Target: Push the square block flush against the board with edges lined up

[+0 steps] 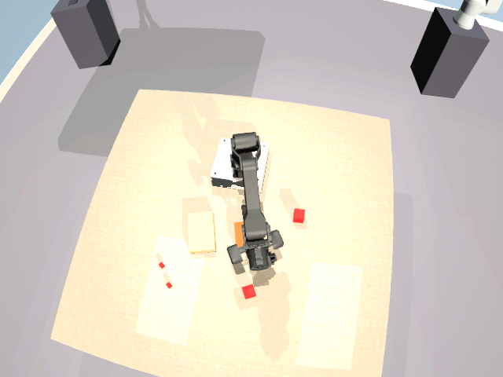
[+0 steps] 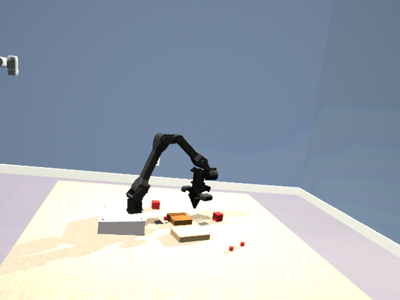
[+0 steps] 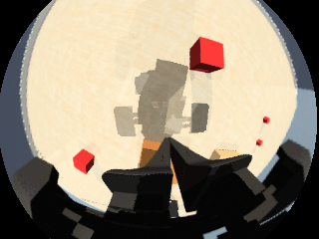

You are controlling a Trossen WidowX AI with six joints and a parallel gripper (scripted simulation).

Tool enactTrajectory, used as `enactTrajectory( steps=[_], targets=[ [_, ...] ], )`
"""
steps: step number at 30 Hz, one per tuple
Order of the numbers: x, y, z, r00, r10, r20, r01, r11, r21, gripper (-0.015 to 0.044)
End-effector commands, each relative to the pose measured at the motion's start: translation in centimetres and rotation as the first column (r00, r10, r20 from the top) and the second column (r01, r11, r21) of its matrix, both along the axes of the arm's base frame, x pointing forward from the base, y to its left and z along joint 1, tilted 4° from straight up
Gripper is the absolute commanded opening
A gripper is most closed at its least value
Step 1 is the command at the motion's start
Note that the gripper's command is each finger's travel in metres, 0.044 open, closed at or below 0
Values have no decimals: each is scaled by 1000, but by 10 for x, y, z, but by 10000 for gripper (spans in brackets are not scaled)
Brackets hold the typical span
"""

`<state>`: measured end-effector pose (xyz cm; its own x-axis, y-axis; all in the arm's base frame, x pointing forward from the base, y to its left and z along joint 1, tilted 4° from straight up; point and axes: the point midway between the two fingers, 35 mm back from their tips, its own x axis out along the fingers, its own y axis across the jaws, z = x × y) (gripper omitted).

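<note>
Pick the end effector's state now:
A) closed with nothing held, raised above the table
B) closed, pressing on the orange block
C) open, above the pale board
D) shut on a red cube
A: the end effector's fingertips meet with nothing between them, and the exterior view shows them above the table.

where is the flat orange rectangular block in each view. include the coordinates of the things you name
Top: just below centre, mostly hidden under the black robot arm [image 1: 251, 195], only its left strip showing.
Exterior: low centre, the flat orange rectangular block [image 1: 238, 233] [image 2: 179, 219] [image 3: 150, 155] lies behind the pale wooden slab [image 1: 201, 232] [image 2: 189, 233] [image 3: 225, 154].
Wrist: lower centre, partly covered by the fingers.
Shared landmark: the pale wooden slab.
</note>
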<state>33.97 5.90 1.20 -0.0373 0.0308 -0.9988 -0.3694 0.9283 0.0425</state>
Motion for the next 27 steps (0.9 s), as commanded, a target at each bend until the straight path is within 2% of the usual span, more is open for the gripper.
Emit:
enactTrajectory(
  steps=[1, 13, 27],
  targets=[
    [-9, 7, 2, 992, 125, 7, -125, 992, 6, 0],
    [-39, 26, 5, 860, 510, 20, -510, 860, 19, 0],
    [-75, 42, 6, 528, 848, 40, -849, 528, 27, 0]
  ],
)
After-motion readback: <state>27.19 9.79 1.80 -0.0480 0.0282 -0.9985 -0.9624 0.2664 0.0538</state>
